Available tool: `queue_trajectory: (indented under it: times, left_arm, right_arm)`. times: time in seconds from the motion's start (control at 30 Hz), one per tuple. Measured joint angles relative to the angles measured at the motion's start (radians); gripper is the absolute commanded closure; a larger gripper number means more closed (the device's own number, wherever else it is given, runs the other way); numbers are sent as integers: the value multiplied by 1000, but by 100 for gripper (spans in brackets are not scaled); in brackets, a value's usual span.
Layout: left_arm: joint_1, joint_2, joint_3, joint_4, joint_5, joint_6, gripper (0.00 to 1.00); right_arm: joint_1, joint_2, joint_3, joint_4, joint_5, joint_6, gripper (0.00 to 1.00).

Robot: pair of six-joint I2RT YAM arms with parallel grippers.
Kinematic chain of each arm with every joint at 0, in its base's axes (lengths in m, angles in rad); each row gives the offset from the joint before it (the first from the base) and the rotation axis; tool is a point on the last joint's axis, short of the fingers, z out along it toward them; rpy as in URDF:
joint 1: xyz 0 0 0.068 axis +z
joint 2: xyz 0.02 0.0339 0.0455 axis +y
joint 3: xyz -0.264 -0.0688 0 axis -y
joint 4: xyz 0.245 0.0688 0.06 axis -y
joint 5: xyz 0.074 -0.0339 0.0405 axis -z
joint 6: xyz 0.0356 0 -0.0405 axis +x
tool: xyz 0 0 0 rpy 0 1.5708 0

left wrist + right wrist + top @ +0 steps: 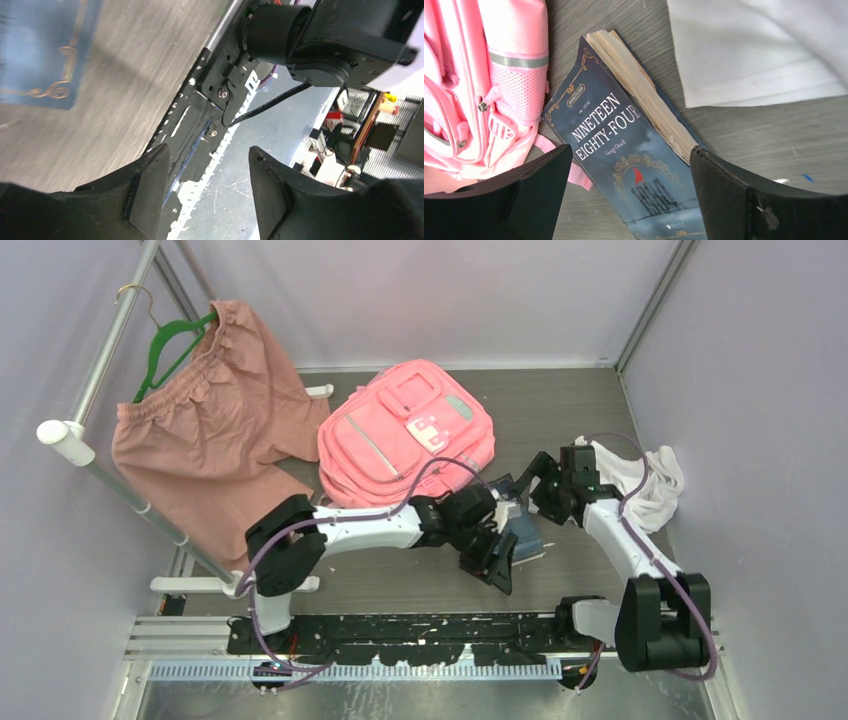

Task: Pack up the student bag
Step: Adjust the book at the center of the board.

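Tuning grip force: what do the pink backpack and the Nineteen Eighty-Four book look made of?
Pink backpack: matte woven fabric, going by stitched seams and a mesh side pocket. Nineteen Eighty-Four book: probably a paperback, with a thin smooth card cover, slight sheen and yellowed paper page edges.

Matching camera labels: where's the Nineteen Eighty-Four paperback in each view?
Top external: paperback lies mid-table, just below-right of the student bag, partly hidden.
Left wrist: only a blue cover corner with gold ornament, top left.
Right wrist: centre frame, cover up, title readable.
Shared landmark: the grey wood-grain table under the book in all three; the bag also fills the right wrist view's left edge.
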Motion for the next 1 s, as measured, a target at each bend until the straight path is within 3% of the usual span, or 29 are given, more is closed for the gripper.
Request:
queue_trajectory:
  times: [0.23,0.33,0.4,0.6,1.0]
  left_arm:
    - [209,-73,56,-143,-49,91,39]
    - [301,-51,126,-205,-88,139,39]
    - [345,-18,175,-228,-111,163,39]
    - [381,126,299,-266,-131,196,39]
    - [386,405,645,-328,-148,249,39]
  right_arm:
    - [0,-269,31,-177,143,21,13]
    - [0,-378,23,-214,117,64,23]
    - [1,-445,-20,-212,68,111,25]
    - [73,-549,-175,-255,-11,246,24]
    - [106,-556,-190,-288,9,317,23]
